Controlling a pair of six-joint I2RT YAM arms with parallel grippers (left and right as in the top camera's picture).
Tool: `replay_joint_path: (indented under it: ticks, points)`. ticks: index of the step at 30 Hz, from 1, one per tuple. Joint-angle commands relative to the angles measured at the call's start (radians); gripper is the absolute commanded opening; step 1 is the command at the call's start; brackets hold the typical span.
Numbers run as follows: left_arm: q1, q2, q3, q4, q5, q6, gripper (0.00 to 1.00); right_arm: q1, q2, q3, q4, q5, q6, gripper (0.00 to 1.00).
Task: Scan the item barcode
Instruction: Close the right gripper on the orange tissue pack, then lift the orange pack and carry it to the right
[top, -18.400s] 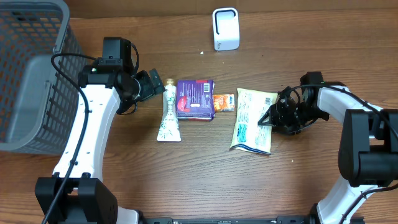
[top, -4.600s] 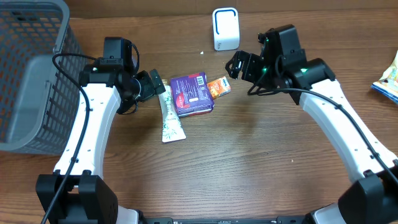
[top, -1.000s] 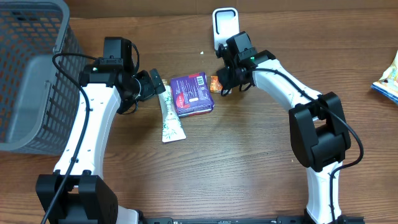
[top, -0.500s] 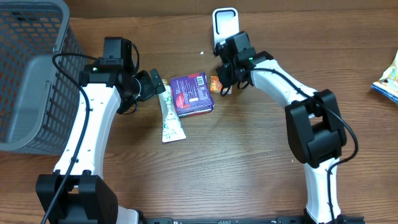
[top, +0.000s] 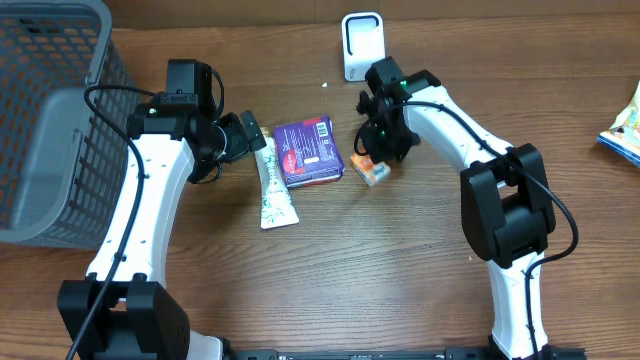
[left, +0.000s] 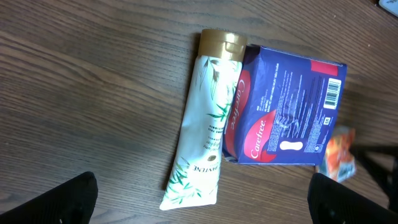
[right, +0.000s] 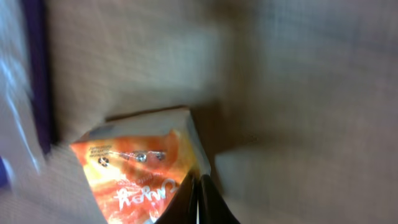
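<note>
Pinching a corner of the orange sachet (right: 140, 168), right gripper (right: 199, 196) is clamped tight just beside the purple pad pack (top: 309, 152). White scanner (top: 362, 45) sits behind them; left gripper (top: 252, 135) hangs wide open near the tube (top: 270, 185).

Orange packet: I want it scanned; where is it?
Overhead: orange packet mid-table, pinched by the right end effector, just right of the purple Carefree box.

You get even, soft light on the surface (top: 300, 290) overhead, shadows faint. Your left wrist view is crisp; your right wrist view is smeared, the tabletop blurring worst.
</note>
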Motion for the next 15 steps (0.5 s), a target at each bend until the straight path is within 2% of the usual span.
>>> replay_joint_path:
  ticks: [1,2,3,4,5,7,11,15]
  points:
    - [0.004,0.009,0.018,0.001,0.01,0.004,1.0,-0.004,-0.066,0.045,-0.087,0.024,0.03,0.19]
    - [0.004,0.009,0.018,0.001,0.01,0.004,1.0,-0.004,-0.071,0.047,-0.104,0.025,0.03,0.4]
    - [0.004,0.009,0.018,0.001,0.01,0.004,1.0,-0.004,-0.075,0.047,-0.119,0.024,0.03,0.75]
    - [0.004,0.009,0.018,0.001,0.01,0.004,1.0,-0.004,-0.077,0.047,-0.13,0.024,0.03,0.9]
    - [0.004,0.009,0.018,0.001,0.01,0.004,1.0,-0.004,-0.077,0.047,-0.133,0.023,0.03,0.95]
    - [0.004,0.009,0.018,0.001,0.01,0.004,1.0,-0.004,-0.076,0.045,-0.123,0.0,0.029,0.99]
    - [0.004,0.009,0.018,0.001,0.01,0.004,1.0,-0.004,-0.076,0.044,-0.093,-0.046,0.014,1.0]
    - [0.004,0.009,0.018,0.001,0.01,0.004,1.0,-0.005,-0.072,0.033,-0.062,-0.115,-0.08,0.91]
